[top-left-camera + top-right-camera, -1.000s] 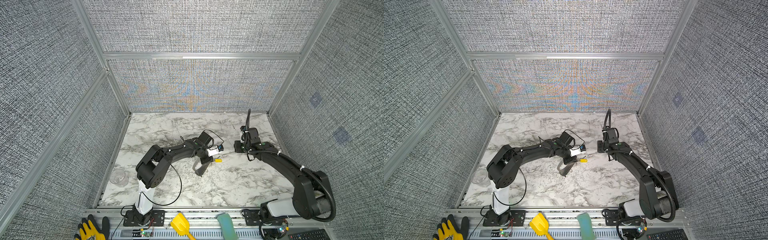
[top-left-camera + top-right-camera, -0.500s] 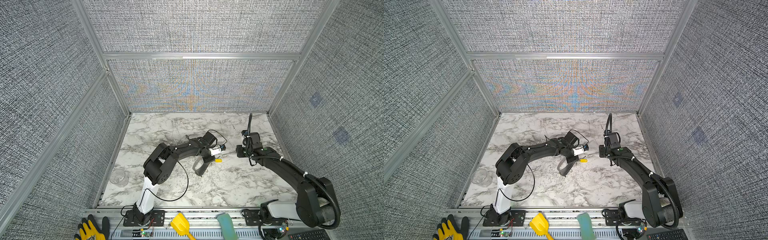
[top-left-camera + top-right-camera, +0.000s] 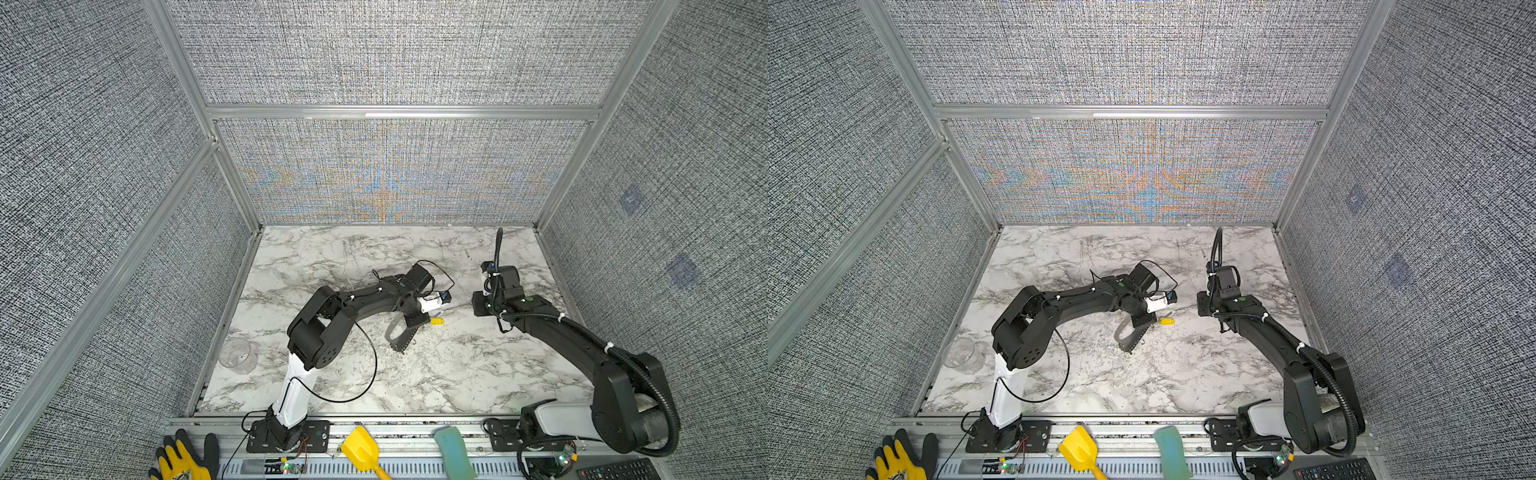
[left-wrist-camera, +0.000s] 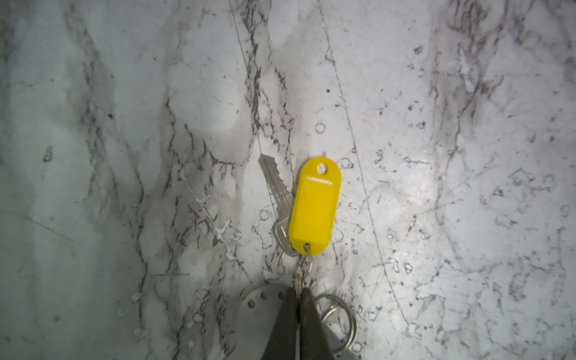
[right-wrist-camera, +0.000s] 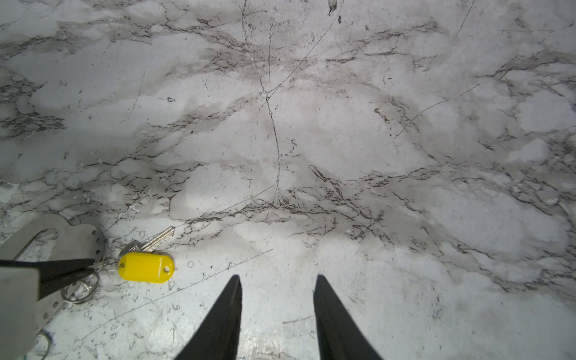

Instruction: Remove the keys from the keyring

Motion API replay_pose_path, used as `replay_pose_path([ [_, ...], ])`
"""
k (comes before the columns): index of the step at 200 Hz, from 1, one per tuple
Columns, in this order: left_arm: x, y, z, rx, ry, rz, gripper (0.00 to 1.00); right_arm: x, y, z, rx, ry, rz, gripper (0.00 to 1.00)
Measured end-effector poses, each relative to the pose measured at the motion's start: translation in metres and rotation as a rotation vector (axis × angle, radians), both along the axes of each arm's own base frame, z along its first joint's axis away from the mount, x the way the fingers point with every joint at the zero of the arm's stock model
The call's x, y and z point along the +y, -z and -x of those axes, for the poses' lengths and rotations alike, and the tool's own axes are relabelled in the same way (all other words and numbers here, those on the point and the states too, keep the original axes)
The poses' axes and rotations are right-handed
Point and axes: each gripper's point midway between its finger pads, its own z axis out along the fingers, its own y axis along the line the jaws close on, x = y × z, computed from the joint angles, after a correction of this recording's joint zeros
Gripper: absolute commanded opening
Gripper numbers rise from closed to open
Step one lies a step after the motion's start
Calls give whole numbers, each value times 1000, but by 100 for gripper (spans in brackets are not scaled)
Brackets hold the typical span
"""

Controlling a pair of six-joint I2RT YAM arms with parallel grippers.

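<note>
The keyring [image 3: 398,337] is a flat grey plate with a row of small holes, seen in both top views [image 3: 1128,334]. It lies flat on the marble. My left gripper [image 4: 298,290] is shut on the plate's holed edge [image 4: 261,300], where small wire rings [image 4: 339,321] hang. A silver key [image 4: 276,184] with a yellow tag [image 4: 314,205] lies flat just beyond the tips, linked by a small ring. My right gripper [image 5: 277,277] stands open over bare marble, to the right of the yellow tag [image 5: 146,267] and apart from it.
A clear cup [image 3: 239,353] stands by the left wall. A yellow scoop [image 3: 361,451], a teal block [image 3: 453,453] and a yellow glove [image 3: 183,461] lie on the front rail outside the marble floor. Fabric walls enclose three sides.
My left gripper has closed onto the keyring's edge, and the left arm's elbow has swung to the right. The right gripper's jaws have narrowed while staying about where they were.
</note>
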Motion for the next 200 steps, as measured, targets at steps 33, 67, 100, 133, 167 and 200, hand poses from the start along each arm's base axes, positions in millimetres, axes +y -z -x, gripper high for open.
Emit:
replay_pose_path([
  [33, -1, 0, 0, -2, 4, 1, 0, 0, -2, 1, -11, -4, -2, 37],
  [67, 1, -2, 1, -8, 13, 0, 0, -1, -5, 5, -38, -20, -2, 37],
  [100, 5, -20, 9, -27, 29, 36, 0, -2, -14, 11, -116, -36, -14, 36],
  [133, 7, -36, 15, -44, 42, 82, 0, -8, -35, 9, -244, 2, -27, 35],
  [167, 11, -53, 23, -63, 63, 130, 0, -4, -65, 14, -416, -14, -104, 62],
  [200, 12, -82, 32, -107, 106, 208, 0, 14, -89, 22, -542, -156, -139, 59],
])
